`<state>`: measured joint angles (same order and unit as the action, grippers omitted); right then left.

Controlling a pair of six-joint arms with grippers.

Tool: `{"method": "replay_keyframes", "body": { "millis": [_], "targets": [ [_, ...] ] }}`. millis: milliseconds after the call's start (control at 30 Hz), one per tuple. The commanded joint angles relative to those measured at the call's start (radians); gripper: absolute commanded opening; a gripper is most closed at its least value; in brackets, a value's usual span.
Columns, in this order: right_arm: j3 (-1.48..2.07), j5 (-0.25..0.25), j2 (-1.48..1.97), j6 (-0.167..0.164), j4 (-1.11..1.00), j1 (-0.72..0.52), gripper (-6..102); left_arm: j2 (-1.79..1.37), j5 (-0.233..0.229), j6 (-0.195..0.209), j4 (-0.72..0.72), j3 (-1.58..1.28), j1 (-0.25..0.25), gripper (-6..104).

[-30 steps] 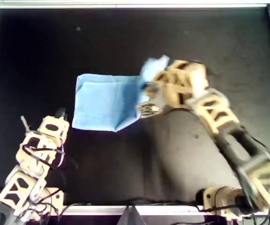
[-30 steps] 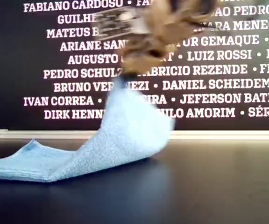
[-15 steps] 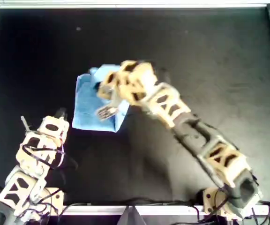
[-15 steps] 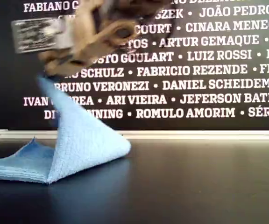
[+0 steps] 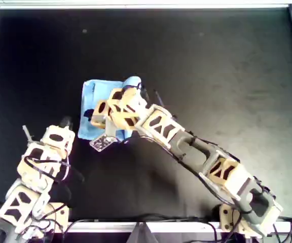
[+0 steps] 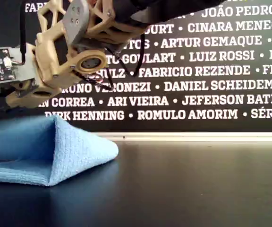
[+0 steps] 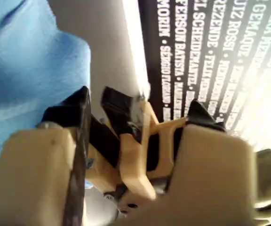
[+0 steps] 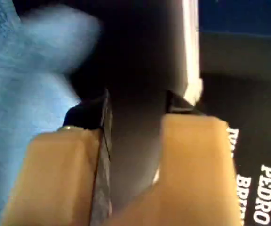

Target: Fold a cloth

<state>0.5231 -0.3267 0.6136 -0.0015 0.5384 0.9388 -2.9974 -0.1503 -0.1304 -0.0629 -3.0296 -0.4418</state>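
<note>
The light-blue cloth lies doubled over on the black table. Its rounded fold is at the exterior view's right. My second gripper hovers just above the cloth's upper layer, at the exterior view's left. Its jaws stand wide apart with nothing between them, and the blurred cloth lies close below. My first gripper rests near the cloth's lower-left corner in the overhead view. Its jaws are wide apart and hold nothing, with the cloth beside them.
The black table has a white rim. A dark wall printed with white names stands behind the far edge. The second arm stretches diagonally from the overhead view's lower right to the cloth.
The second arm swung to the left in the overhead view, carrying the raised cloth edge over the rest and lowering it. The cloth now lies doubled. The first arm has not moved.
</note>
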Motion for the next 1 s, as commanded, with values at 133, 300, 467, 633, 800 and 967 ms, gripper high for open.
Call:
{"method": "replay_keyframes", "body": {
  "millis": [133, 300, 467, 633, 800, 967],
  "targets": [
    [-0.067, -0.002, 0.124, 0.002, 0.017, -0.021, 54, -0.017, -0.005, -0.006, 0.000, 0.011, 0.002, 73],
    [0.028, -0.002, 0.279, 0.002, 0.170, -0.107, 49, -0.017, -0.005, -0.008, 0.000, 0.011, 0.002, 73],
    [0.328, 0.000, 0.557, -0.017, 0.319, -0.184, 30, -0.017, -0.005, -0.008, 0.000, 0.011, 0.002, 73],
    [0.623, 0.000, 0.836, -0.017, 0.319, -0.284, 0, -0.017, -0.005, -0.008, 0.000, 0.011, 0.002, 73],
    [0.913, -0.002, 1.147, -0.015, 0.321, -0.431, 1, -0.017, -0.005, -0.008, 0.000, 0.011, 0.002, 73],
    [1.246, 0.000, 1.572, -0.017, 0.321, -0.566, 2, -0.017, -0.005, -0.008, 0.000, 0.011, 0.002, 73]
  ]
}}
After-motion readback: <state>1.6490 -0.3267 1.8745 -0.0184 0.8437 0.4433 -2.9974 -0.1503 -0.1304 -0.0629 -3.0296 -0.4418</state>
